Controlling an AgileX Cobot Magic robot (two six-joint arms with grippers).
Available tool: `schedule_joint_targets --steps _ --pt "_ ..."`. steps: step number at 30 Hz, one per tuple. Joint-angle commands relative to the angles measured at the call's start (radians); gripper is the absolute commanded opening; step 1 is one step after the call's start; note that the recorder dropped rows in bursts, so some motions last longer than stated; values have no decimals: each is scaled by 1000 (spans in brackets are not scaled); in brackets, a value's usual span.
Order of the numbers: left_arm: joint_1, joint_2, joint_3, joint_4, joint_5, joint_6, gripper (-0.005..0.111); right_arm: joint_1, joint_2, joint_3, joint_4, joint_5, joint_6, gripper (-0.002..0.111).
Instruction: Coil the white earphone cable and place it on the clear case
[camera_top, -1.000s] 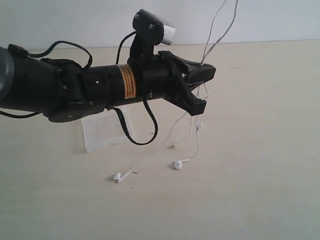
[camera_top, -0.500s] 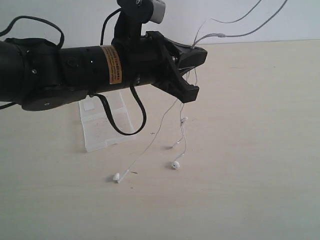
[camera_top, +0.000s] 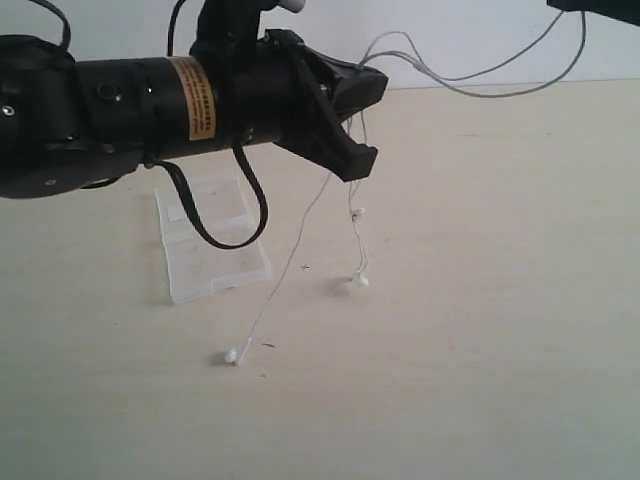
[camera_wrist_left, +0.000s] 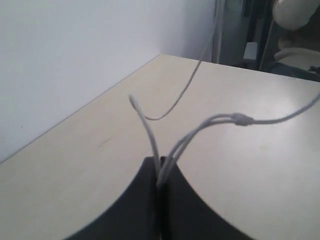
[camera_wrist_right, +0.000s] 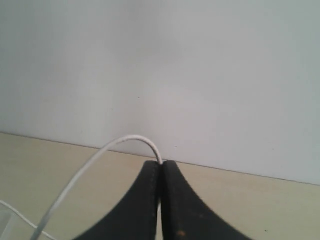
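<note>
My left gripper (camera_top: 368, 90) is shut on the white earphone cable (camera_top: 300, 235), high above the table. From it three thin strands hang down: one earbud (camera_top: 232, 355) lies on the table, the other (camera_top: 361, 281) dangles just above it. More cable arcs up and right to my right gripper (camera_top: 590, 6), barely in view at the top right corner. In the left wrist view the strands (camera_wrist_left: 172, 150) leave the closed jaws of the left gripper (camera_wrist_left: 160, 162). In the right wrist view the cable (camera_wrist_right: 125, 142) leaves the shut right gripper (camera_wrist_right: 161, 164). The clear case (camera_top: 212, 255) lies open on the table under my left arm.
The black left arm (camera_top: 120, 110) with its looping black cable (camera_top: 215, 225) spans the left half of the exterior view above the case. A pale wall (camera_top: 470, 35) borders the far edge of the light wooden table (camera_top: 480, 330).
The left arm has lifted and moved left, raising the cable; one earbud has come off the table and hangs. The right gripper has swung the upper cable out to the right.
</note>
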Motion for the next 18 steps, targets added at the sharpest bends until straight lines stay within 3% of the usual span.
schedule_joint_targets --steps 1,12,18 --pt "14 -49 2 1 65 7 0 -4 -4 68 20 -120 13 0" --pt "14 -78 2 1 84 2 0 -3 17 172 6 -200 90 0" --pt "14 -78 2 -2 86 3 0 -3 31 256 -183 -271 287 0"
